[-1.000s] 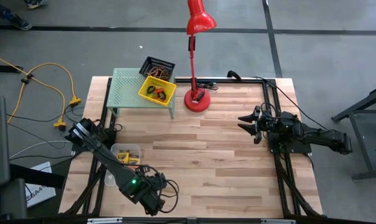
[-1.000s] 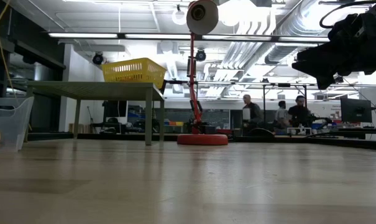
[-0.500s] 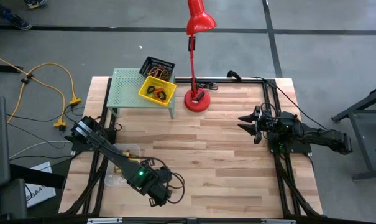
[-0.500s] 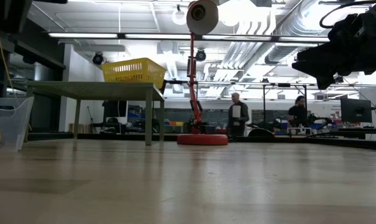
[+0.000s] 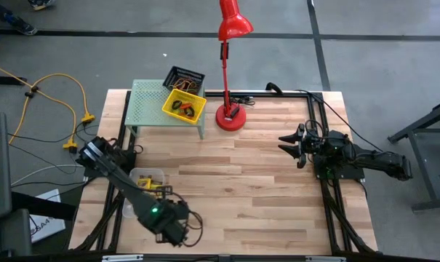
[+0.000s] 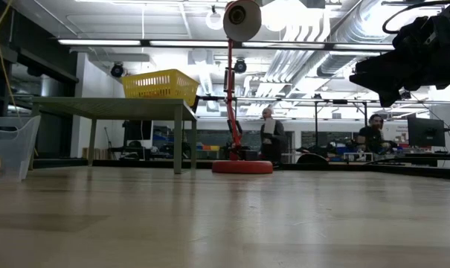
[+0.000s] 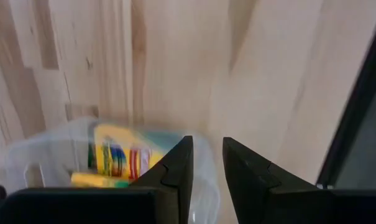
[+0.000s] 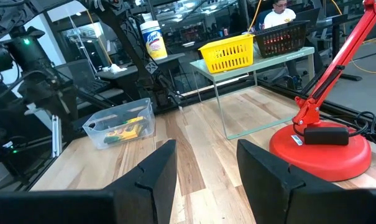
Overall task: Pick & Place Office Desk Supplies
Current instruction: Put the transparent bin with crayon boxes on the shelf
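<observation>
Beyond clear bin (image 8: 119, 126), bottle (image 8: 150, 38) labelled "Lysol"; left claw (image 7: 205, 163) and right claw (image 8: 201, 163) part open, empty.

bin (image 5: 183, 106) yellow | bin (image 5: 184, 76) black mesh | lamp (image 5: 233, 29) red | rack (image 5: 148, 104) light-green

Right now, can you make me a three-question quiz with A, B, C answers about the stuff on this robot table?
1. Where is the yellow bin?
A. on the green rack
B. on the floor
C. under the red lamp

2. What colour is the bin behind the yellow one on the rack?
A. white
B. black
C. blue

3. What are the right gripper fingers doing?
A. squeezing scissors
B. holding a crayon box
C. standing apart with nothing between them

Answers:
1. A, the high view shows it sitting on the rack's top.
2. B, the black mesh bin sits just behind it.
3. C, the right wrist view shows only bare table between the fingers.
</observation>
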Controlling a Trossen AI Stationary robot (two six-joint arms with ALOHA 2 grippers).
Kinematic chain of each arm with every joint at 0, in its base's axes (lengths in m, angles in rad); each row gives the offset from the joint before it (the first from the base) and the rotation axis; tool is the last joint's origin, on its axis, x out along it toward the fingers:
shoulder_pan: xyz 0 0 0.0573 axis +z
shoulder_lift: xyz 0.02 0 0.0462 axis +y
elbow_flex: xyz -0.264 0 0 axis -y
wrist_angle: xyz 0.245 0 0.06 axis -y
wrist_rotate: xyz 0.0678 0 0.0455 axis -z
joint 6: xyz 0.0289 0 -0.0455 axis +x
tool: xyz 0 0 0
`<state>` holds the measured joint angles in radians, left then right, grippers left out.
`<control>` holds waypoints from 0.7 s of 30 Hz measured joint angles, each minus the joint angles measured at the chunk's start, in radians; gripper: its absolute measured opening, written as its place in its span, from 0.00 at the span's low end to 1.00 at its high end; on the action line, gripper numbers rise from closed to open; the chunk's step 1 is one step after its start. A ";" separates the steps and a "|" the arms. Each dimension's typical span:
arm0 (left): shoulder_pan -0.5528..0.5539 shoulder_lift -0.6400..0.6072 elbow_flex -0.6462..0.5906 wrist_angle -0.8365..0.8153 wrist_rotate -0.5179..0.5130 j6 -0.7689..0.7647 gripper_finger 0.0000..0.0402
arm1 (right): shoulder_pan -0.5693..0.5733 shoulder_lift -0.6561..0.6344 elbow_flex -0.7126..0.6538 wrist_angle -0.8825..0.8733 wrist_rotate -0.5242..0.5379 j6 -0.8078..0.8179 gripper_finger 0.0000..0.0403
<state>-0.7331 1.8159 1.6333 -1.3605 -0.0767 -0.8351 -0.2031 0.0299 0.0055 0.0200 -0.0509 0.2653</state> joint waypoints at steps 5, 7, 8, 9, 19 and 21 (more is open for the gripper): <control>-0.066 -0.026 0.000 -0.010 -0.004 -0.061 0.20 | 0.000 0.000 0.000 0.000 0.000 0.000 0.39; -0.093 -0.027 0.000 -0.013 -0.005 -0.100 0.20 | 0.000 0.000 0.000 0.000 0.000 0.000 0.39; -0.105 -0.026 0.000 -0.014 -0.005 -0.115 0.20 | 0.000 0.000 0.000 0.000 0.000 0.000 0.39; -0.115 -0.024 0.000 -0.014 -0.005 -0.129 0.20 | 0.000 0.000 0.000 0.000 0.000 0.000 0.39; -0.189 -0.023 0.000 -0.050 0.046 -0.177 0.20 | 0.000 0.000 0.000 0.000 0.000 0.000 0.39; -0.207 -0.029 0.000 -0.067 0.048 -0.177 0.20 | 0.000 0.000 0.000 0.000 0.000 0.000 0.39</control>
<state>-0.9397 1.7867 1.6333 -1.4276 -0.0289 -1.0121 -0.2028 0.0299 0.0055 0.0200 -0.0509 0.2653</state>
